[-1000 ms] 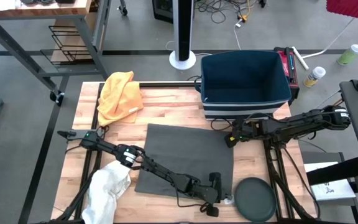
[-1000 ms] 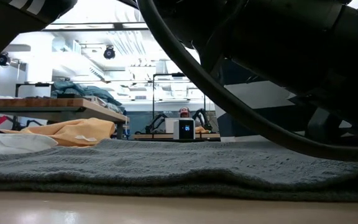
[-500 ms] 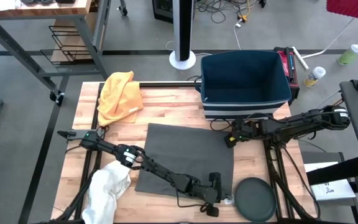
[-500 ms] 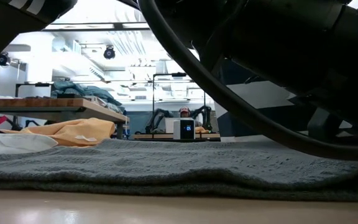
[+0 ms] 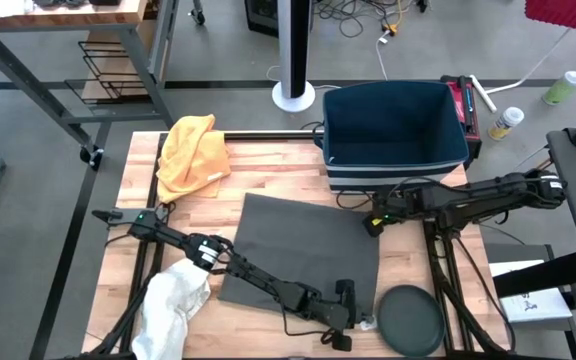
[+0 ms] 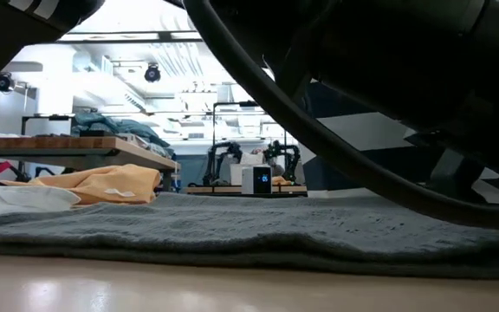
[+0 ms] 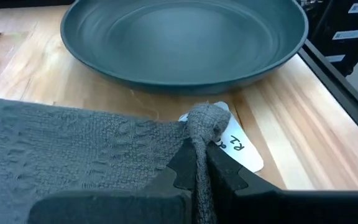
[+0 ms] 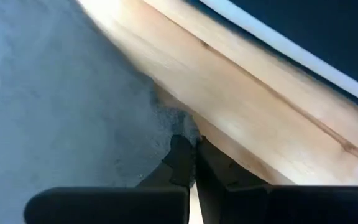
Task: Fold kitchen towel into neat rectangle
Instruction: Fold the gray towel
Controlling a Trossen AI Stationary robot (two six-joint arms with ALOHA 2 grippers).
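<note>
A dark grey kitchen towel [image 5: 303, 250] lies spread flat on the wooden table [image 5: 268, 170]; in the low view the towel [image 6: 249, 230] is a low band across the tabletop. My left gripper [image 5: 346, 298] is at the towel's near right corner, shut on it. My right gripper [image 5: 373, 222] is at the far right corner, by the bin, also shut on the cloth. My left gripper pinches the towel's near right corner [image 7: 201, 121] between its two fingers; the cloth bunches into a small knob above the fingertips. The fingers slant down toward the table's right. The rest of the towel lies on the table. My right gripper pinches the towel's far right corner [image 8: 178, 124] between its two fingertips, coming steeply from above. The corner is drawn up into a small peak just off the wood, while the rest of the towel lies flat.
A dark green plate [image 5: 411, 320] sits at the near right, close to my left gripper, with a white label [image 7: 238, 146] beside it. A dark blue bin [image 5: 393, 130] stands at the far right. A yellow cloth [image 5: 193, 155] and a white cloth [image 5: 173, 305] lie on the left.
My right gripper has risen a little with the towel's far right corner. The towel's far edge has shifted slightly toward the table's right and far side, while the near edge and my left gripper have stayed where they were.
</note>
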